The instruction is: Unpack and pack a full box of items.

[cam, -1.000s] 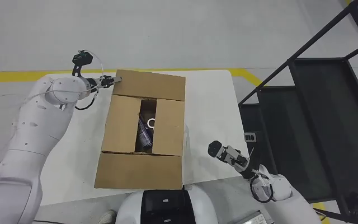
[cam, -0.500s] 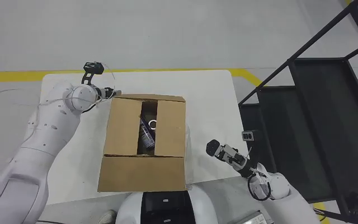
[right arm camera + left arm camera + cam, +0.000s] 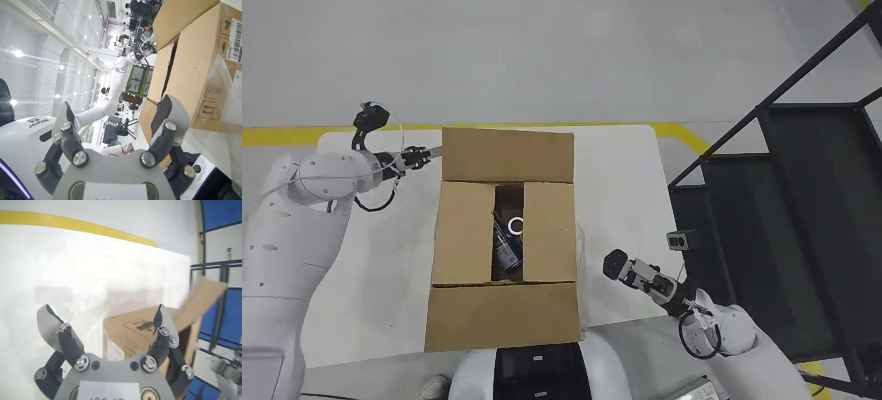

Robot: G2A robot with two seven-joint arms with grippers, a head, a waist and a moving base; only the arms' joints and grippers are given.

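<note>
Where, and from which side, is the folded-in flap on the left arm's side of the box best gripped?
Probably at the free edge of that flap along the centre gap, coming from above and dipping into the gap: it lies flat, hinged at the outer wall of the box.

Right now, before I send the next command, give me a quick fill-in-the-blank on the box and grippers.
1. The left gripper and the right gripper are both ___, holding nothing.
2. The cardboard box stands on the ___ table.
3. Between the two side flaps a gap shows items ___ the box.
Missing: open; white; inside.
</note>
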